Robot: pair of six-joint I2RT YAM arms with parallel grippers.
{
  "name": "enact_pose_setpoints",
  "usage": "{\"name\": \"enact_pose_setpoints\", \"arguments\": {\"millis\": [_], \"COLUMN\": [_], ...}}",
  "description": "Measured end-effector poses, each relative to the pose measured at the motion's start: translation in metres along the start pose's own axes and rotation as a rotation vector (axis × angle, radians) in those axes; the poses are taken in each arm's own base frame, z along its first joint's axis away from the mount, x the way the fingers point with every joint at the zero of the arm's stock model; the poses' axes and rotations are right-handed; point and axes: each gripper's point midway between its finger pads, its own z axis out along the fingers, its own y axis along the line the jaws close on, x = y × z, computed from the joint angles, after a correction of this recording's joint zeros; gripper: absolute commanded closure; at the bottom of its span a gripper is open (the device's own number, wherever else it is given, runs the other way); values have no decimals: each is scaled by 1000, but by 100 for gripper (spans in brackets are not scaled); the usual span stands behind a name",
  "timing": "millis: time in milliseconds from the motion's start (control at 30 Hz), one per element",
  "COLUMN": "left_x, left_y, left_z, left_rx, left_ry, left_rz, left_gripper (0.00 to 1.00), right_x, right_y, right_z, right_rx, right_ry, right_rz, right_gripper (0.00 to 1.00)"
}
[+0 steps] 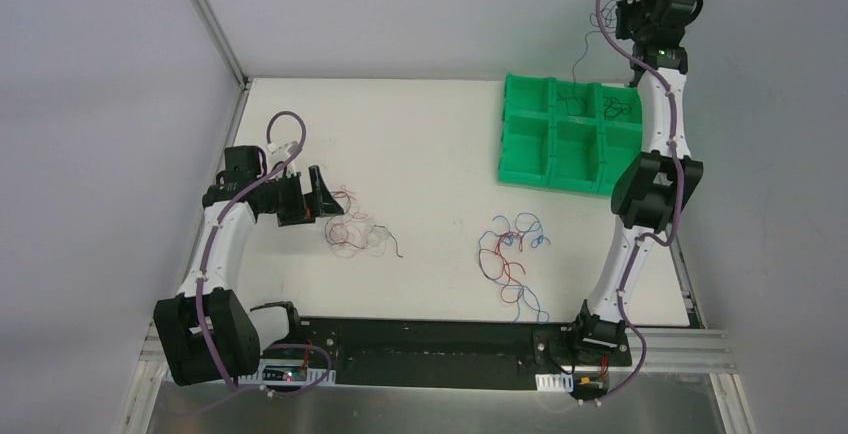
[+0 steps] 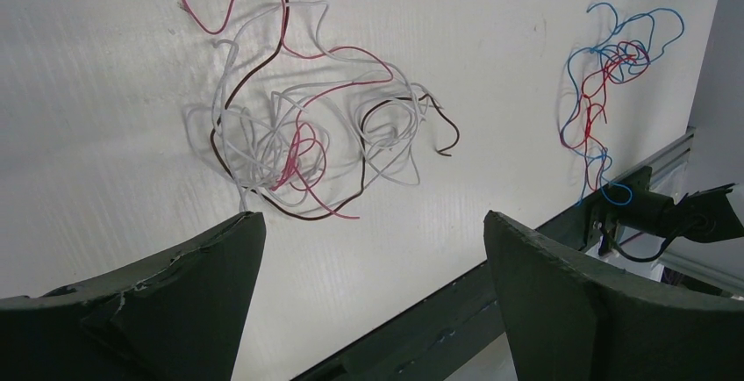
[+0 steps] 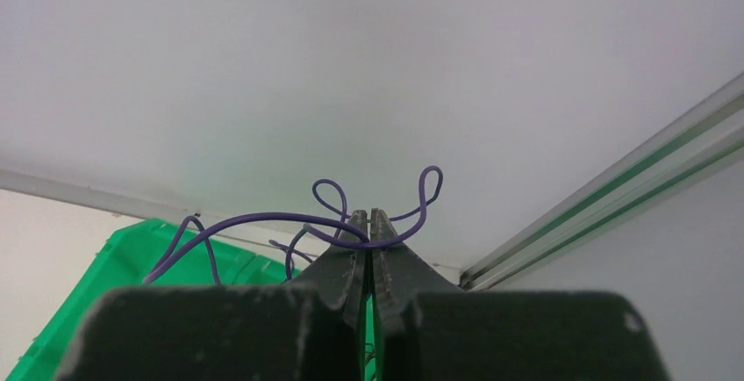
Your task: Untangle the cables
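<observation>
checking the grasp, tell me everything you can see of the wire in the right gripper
The wire is hair-thin, bluish-purple and curly, like flexible insulated cable. The right gripper, shut, pinches it at the fingertips; loops rise on both sides and one long end trails down left toward the green bin; whether it touches is unclear. It is held high above the table.

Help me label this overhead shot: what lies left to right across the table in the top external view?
Left gripper → white, red and dark wire tangle → red and blue wire tangle → green bin, its left edge clear of that tangle.
</observation>
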Motion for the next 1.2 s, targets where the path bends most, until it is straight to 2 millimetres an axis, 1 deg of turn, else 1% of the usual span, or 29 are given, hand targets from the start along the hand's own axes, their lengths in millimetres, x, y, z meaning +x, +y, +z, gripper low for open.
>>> {"name": "enact_pose_setpoints", "arguments": {"millis": [67,133,200,267,333,467,533,633,700,767,900,1000,1167,1200], "left_x": [-1,-1,0,0,0,1,0,-2,-3,-4,-4,-4,-4,-3], "left_y": [0,0,1,1,1,2,1,0,0,0,2,3,2,2], "left_z": [0,0,1,1,1,2,2,1,0,0,1,0,-1,-1], "left_rx": [0,0,-1,-1,-1,-1,-1,-2,-2,-2,-9,-19,-22,-23], "left_ry": [0,2,7,10,12,16,17,14,12,11,14,14,20,22], "left_rz": [1,-1,-5,-7,-9,-13,-13,-10,-9,-8,-11,-12,-15,-17], "left_gripper": [1,1,1,1,1,1,1,1,1,1,1,1,1,1], "right_x": [-7,-8,-5,6,23,73,100,131,143,149,160,181,224,231], "right_y": [-10,-15,-17,-15,-9,11,22,40,51,58,68,80,101,104], "right_z": [-3,-4,-5,-3,0,1,-1,-10,-17,-21,-19,-17,-17,-17], "right_rx": [18,26,25,17,0,-51,-78,-123,-151,-174,-198,-215,-226,-225], "right_ry": [-19,-22,-16,1,32,141,203,299,354,398,465,532,648,667], "right_rz": [-13,-17,-16,-10,5,60,90,141,175,211,266,297,346,353], "right_gripper": [100,100,100,100,100,100,100,100,100,100,100,100,100,94]}}
